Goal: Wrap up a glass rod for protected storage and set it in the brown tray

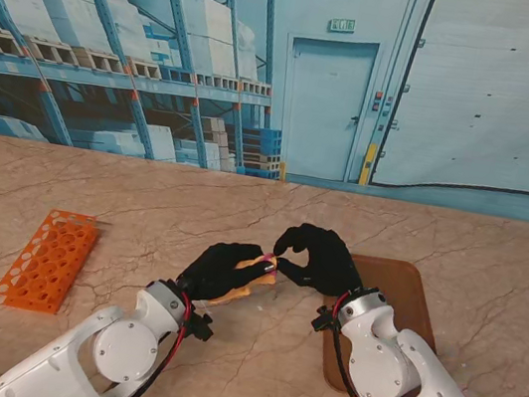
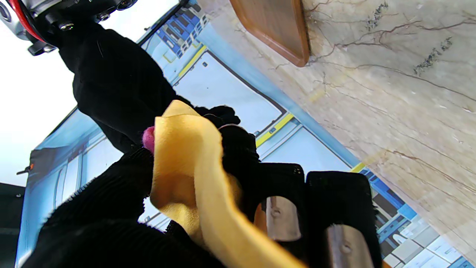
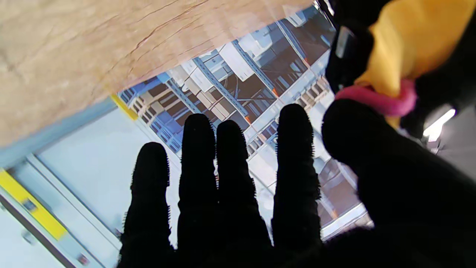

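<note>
Holding a soft yellow cloth bundle (image 1: 244,283) up off the marbled tan bench (image 1: 143,200), the left hand in its black glove (image 1: 221,270) has its fingers (image 2: 277,193) curled tight around the cloth. A bright pink band (image 3: 383,102) sits around one end of the bundle, the end that points at the right hand in its black glove (image 1: 314,257). That hand touches the pink band with its thumb, and its other fingers (image 3: 230,163) stick out straight with nothing in them. The glass rod itself cannot be seen; the cloth hides whatever is inside. The two hands meet in the air near the middle of the bench. The flat brown tray (image 1: 409,302) lies on the bench to the right, partly under the right arm. An orange plastic rack with round holes (image 1: 49,258) lies well apart on the left.
</note>
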`<state>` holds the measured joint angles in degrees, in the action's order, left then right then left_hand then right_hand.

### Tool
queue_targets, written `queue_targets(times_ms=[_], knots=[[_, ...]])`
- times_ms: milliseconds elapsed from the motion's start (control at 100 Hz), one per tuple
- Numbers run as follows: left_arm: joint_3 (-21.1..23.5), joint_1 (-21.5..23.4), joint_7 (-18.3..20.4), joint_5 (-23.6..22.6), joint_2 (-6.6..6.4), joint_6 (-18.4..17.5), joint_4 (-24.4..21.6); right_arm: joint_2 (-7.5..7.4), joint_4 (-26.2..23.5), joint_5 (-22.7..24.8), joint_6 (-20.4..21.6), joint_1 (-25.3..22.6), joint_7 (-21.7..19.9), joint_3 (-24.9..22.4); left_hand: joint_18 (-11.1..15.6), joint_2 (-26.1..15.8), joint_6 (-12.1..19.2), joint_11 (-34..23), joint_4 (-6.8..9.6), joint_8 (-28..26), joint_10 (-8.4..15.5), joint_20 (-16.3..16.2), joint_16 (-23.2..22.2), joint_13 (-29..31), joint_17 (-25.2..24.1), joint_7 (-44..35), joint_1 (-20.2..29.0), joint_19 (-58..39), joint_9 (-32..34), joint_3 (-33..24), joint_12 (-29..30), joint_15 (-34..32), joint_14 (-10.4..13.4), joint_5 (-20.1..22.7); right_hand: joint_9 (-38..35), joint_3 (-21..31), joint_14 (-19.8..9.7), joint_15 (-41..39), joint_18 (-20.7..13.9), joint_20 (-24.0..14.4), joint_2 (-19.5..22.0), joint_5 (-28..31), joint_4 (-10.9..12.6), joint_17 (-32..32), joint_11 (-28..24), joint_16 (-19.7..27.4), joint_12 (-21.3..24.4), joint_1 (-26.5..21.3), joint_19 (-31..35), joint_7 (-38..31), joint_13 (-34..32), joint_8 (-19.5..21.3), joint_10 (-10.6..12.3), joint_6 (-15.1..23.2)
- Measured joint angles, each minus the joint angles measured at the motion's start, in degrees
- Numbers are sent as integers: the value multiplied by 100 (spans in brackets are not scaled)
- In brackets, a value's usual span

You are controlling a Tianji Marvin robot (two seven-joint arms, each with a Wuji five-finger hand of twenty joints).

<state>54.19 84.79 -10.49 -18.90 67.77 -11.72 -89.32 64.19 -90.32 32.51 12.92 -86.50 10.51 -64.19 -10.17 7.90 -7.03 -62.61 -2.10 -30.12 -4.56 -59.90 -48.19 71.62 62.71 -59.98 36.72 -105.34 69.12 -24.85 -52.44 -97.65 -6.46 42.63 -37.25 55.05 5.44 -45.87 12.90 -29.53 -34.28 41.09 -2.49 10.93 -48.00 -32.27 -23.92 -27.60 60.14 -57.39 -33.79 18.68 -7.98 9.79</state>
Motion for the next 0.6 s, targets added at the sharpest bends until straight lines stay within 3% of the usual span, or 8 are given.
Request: queue_targets(times_ms=[90, 220, 310, 480, 600], knots=[[1, 1, 6, 3, 0, -2, -12, 82, -6, -553, -147, -29, -250, -53, 0, 0, -8, 0, 0, 0, 1, 0, 1, 0, 0, -1, 0, 0, 0, -53, 0, -2, 0, 0, -36, 9, 4, 48, 0, -12, 4, 0, -7, 0, 47, -3, 1, -64, -11, 0, 0, -49, -2, 2], [17, 12, 10, 3, 0, -21, -16, 131, -81, -868, -335, -118, -498, -168, 0, 1, -13, 0, 0, 0, 1, 0, 2, 0, 0, -1, 8, 0, 0, -72, 0, -2, 0, 0, -46, 60, 9, 118, 0, -85, 48, 5, -79, 0, 80, -29, 32, -155, -63, 0, 0, -52, -6, 4], [27, 22, 13, 3, 0, -31, -23, 137, -131, -1051, -355, -195, -592, -280, -1, 234, -13, 0, 0, 13, 1, 0, 3, 0, 0, -42, 60, 0, 0, -264, 0, -2, 0, 0, -91, 60, 12, 120, 0, -151, 54, 208, -136, 1, 149, -59, 47, -371, -102, -58, 0, -10, -7, 109], [62, 61, 100, 49, -14, -73, -97, 117, -292, -1768, -507, -357, -1150, -533, -3, 360, -13, 0, 0, 80, 1, 0, 5, 0, 0, -64, 51, 0, 0, -479, -1, -2, 0, 77, -172, 60, 24, 184, 0, -213, 57, 288, -172, 6, 212, -62, 49, -450, -154, -77, 0, 52, -17, 111], [71, 92, 134, 51, -30, -134, -161, 86, -396, -1990, -618, -473, -1360, -681, -4, 361, -13, 0, 0, 82, -1, 0, 7, 0, 0, -65, 48, 0, 0, -538, -1, -2, -2, 79, -173, 60, 55, 254, 0, -253, 57, 288, -172, 6, 295, -71, 51, -449, -251, -63, 0, 52, -67, 51]])
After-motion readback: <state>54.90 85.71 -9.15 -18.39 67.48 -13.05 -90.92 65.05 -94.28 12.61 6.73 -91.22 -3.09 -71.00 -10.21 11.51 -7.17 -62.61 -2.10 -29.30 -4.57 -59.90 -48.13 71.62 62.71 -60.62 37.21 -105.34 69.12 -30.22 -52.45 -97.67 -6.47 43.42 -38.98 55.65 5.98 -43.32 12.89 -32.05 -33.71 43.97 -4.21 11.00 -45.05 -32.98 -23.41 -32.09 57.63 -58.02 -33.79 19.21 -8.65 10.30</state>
